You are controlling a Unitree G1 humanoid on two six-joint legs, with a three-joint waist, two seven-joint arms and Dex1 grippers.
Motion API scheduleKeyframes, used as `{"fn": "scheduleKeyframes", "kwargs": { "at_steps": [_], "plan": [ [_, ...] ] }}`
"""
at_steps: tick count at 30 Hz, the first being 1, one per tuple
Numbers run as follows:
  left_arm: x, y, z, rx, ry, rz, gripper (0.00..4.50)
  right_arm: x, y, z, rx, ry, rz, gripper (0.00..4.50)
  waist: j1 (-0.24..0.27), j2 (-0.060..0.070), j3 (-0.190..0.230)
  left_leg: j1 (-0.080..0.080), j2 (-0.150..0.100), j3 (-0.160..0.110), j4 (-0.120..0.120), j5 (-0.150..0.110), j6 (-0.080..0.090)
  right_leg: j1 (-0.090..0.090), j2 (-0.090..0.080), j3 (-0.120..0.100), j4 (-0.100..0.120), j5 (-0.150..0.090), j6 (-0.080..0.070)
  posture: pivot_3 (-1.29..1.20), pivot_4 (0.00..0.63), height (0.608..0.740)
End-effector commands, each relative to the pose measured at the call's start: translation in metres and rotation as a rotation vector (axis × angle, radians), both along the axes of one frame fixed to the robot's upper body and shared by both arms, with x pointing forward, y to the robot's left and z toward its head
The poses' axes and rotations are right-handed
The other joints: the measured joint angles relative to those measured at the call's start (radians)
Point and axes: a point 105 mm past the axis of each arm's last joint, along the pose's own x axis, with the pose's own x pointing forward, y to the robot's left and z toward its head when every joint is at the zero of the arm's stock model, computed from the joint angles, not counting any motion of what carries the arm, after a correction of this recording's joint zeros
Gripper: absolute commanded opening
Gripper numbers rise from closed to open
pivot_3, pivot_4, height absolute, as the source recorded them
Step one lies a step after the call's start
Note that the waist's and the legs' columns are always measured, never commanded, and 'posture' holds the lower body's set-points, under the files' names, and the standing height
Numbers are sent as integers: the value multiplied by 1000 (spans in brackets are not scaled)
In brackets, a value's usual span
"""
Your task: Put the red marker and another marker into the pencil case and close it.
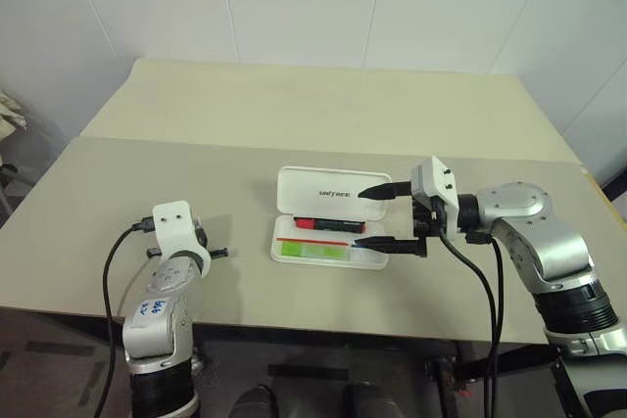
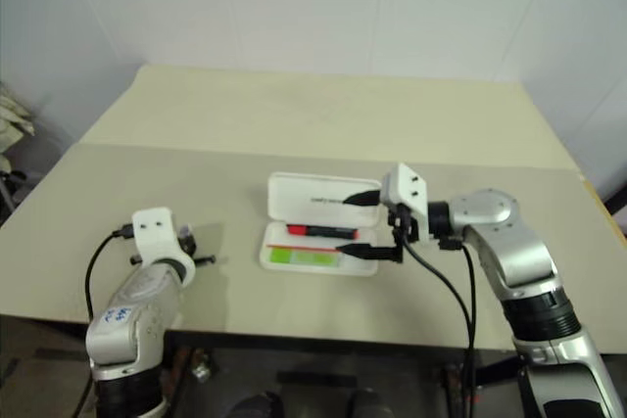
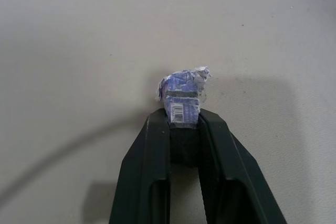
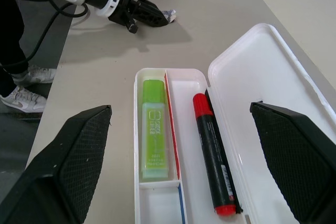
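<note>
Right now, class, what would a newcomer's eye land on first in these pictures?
The open white case in the middle of the table, with the green highlighter and red marker lying in it. The right gripper spreads its fingers wide around it. Off to the left, the left gripper pinches a crumpled blue scrap.

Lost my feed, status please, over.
Left gripper jaws shut on crumpled wrapper scrap. Right gripper jaws open at pencil case. Red marker, green highlighter inside; lid open.
</note>
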Motion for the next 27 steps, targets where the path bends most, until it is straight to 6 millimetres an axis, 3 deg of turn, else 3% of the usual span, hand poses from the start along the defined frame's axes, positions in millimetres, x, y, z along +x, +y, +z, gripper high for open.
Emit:
{"fn": "scheduleKeyframes", "kwargs": {
  "at_steps": [1,7,9,11,16,19,22,27],
  "plan": [
    [7,-12,19,29,-44,-119,345,-2,-4,15,24,-58,-10,4500,-2,0,0,0,0,0,0,0,0,0,0,0,0,0,0,0,150,740],
    [7,-26,54,106,-151,-383,345,-1,-9,15,23,-56,-19,4500,-3,0,0,-3,2,0,-3,-2,-1,-3,0,0,-3,2,4,0,150,740],
    [4,-41,84,72,-313,-571,345,-6,-14,16,34,-41,-2,4500,-2,0,0,-2,3,0,-6,-3,-2,-4,-1,0,-4,2,4,0,150,740],
    [-4,-50,98,90,-346,-730,345,-11,-18,19,68,-33,20,4500,-1,0,0,-3,4,0,-9,-4,-4,-5,-1,-2,-5,1,3,0,150,740],
    [-20,-72,114,119,-378,-1022,345,-22,-32,18,106,-3,57,4500,-1,0,0,-3,6,0,-13,-5,-6,-5,0,-3,-8,-1,1,0,150,740],
    [-35,-97,125,74,-437,-1267,345,-23,-46,13,123,36,33,4500,0,0,0,-3,5,1,-13,-5,-5,-5,1,-3,-9,-1,2,0,150,740],
    [-46,-119,122,92,-412,-1508,345,-29,-63,3,132,72,21,4500,4,0,0,-3,2,1,-13,-5,-3,-5,2,-2,-9,-1,2,0,150,740],
    [-47,-142,112,89,-353,-1673,345,-41,-80,-11,123,101,15,4500,-1,0,0,-3,2,2,-8,-7,0,-2,3,-1,-8,-1,5,0,150,740]
  ]
}}
